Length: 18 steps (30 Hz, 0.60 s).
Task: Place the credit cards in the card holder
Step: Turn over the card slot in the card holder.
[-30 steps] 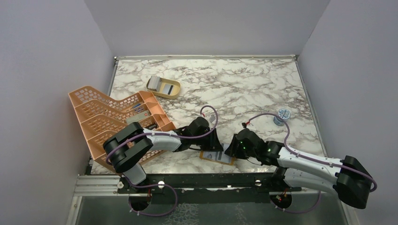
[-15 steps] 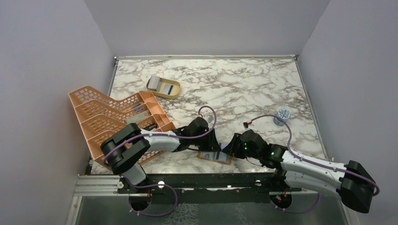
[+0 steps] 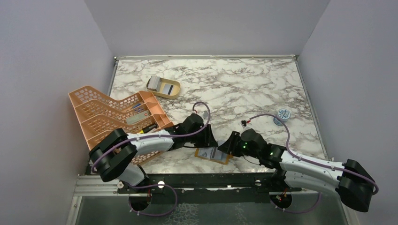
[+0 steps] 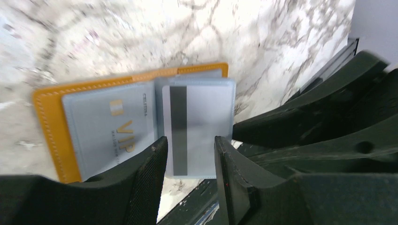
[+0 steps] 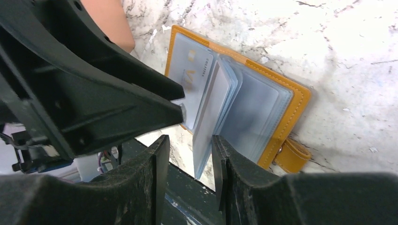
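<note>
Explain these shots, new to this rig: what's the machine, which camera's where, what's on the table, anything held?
Two robot arms are bolted at the near edge of a marble table. One picture looks down from above; the other two come from wrist cameras, so the black prongs are that arm's own fingers. The left gripper and right gripper hover, jaws apart, over an open orange card holder showing a VIP card and a striped card; nothing looks gripped. Further off: a peach rack, a tan dish, a small round item.
</note>
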Tool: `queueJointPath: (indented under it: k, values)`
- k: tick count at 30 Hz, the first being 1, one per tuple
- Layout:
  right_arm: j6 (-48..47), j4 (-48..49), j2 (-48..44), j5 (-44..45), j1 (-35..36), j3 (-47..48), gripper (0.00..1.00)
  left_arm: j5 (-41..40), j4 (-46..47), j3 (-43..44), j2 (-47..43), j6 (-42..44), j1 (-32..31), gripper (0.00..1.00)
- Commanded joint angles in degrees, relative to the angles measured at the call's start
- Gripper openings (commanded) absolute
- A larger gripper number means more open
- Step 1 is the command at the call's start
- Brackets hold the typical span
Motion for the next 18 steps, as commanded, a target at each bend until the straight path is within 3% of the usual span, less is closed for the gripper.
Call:
queueJointPath:
  k: [1,9,18]
  values:
    - [-0.69,5.06,1.83,-1.53,0.52,0.67,0.39,-4.5,-8.82,4.16,-4.64,4.08,2.56,0.44]
    - [-4.14,7.6,10.51,-3.79,0.47,6.23,0.39,-5.78,-13.91,4.57,-8.75,6.12,6.3,0.44]
    - [-6.14,10.52,14.04,-6.81,0.5,8.77,0.4,-4.84,-17.27,5.23,-6.46,8.6,7.89,0.44]
